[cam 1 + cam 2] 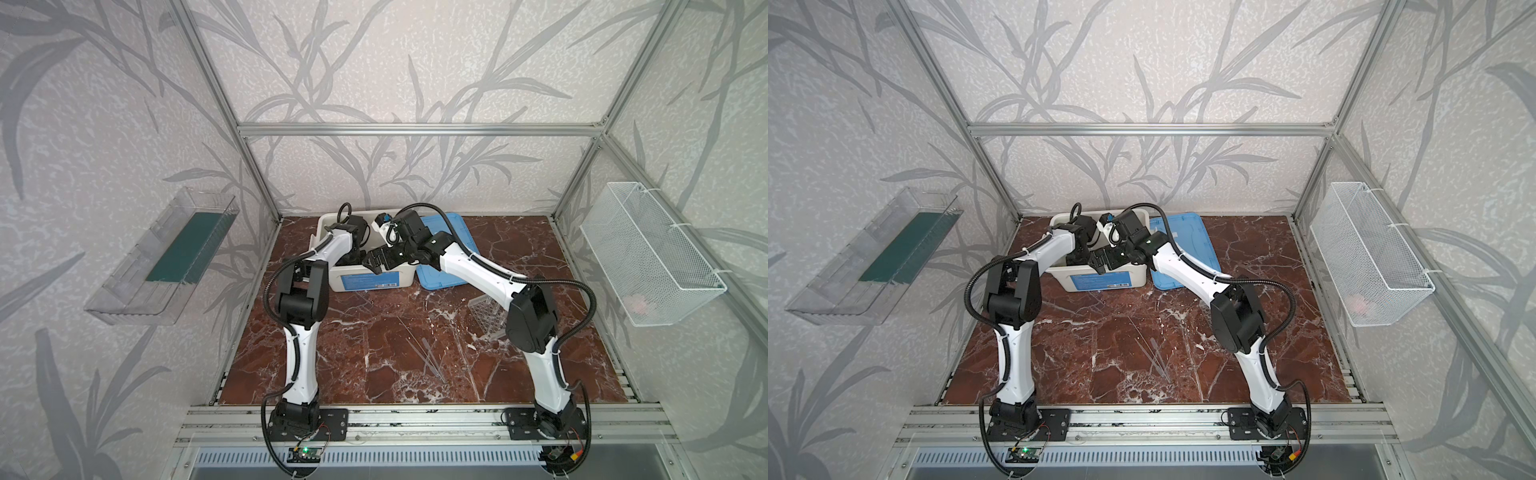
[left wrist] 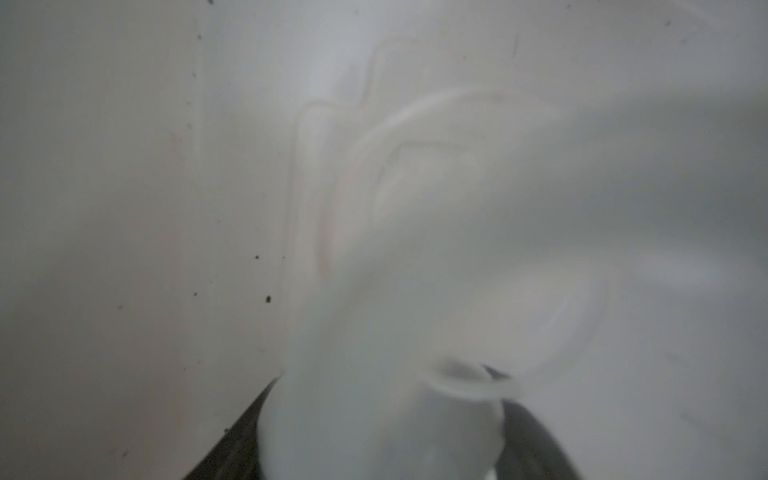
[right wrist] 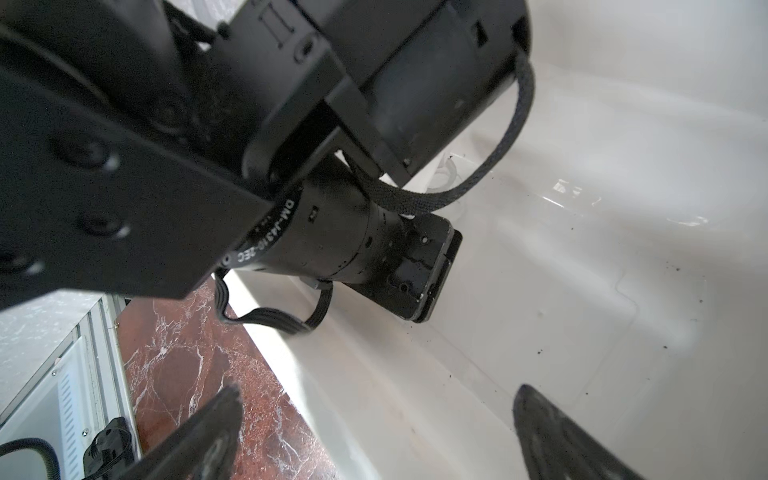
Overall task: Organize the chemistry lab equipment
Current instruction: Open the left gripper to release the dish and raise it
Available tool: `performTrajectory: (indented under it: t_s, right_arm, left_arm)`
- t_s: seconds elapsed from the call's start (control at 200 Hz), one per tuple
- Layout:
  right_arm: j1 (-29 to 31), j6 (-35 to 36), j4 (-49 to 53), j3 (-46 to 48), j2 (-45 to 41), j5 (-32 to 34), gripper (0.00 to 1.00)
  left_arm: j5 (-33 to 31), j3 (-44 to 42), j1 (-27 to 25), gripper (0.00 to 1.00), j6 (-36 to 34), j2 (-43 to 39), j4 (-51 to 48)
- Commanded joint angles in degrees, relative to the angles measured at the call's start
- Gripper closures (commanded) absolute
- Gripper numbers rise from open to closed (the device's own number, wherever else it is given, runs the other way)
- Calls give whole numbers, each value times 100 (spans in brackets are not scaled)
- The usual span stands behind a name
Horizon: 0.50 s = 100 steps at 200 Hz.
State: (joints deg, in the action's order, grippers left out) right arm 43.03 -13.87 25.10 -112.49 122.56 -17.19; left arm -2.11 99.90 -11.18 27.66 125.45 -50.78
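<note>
Wash bottle gripped by my left gripper (image 2: 382,440) inside the white tub (image 1: 336,282), frame centre.
My right gripper (image 3: 374,436) gapes empty astride its rim.

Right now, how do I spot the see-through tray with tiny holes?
Find the red-brown marble table. On its right side, beside the right arm's black elbow, sits the tube rack. It alone is clear with a grid of round holes; the nearby pipettes are thin sticks.
</note>
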Motion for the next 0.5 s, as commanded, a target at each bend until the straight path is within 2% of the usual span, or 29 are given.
performTrajectory:
  t_s: [0.0,0.3,0.495]
  right_arm:
    - [-40,-31,-31,-56,-17,-47,1]
    - [-49,11,149,-152,-228,32,1]
    - [-49,-10,225,-113,-531,81,1]
  left_arm:
    - [-101,-74,-16,31,54,-156,-152]
    - [-156,87,-16,14,32,-538,-350]
    - [-246,230,-16,10,5,-973,-563]
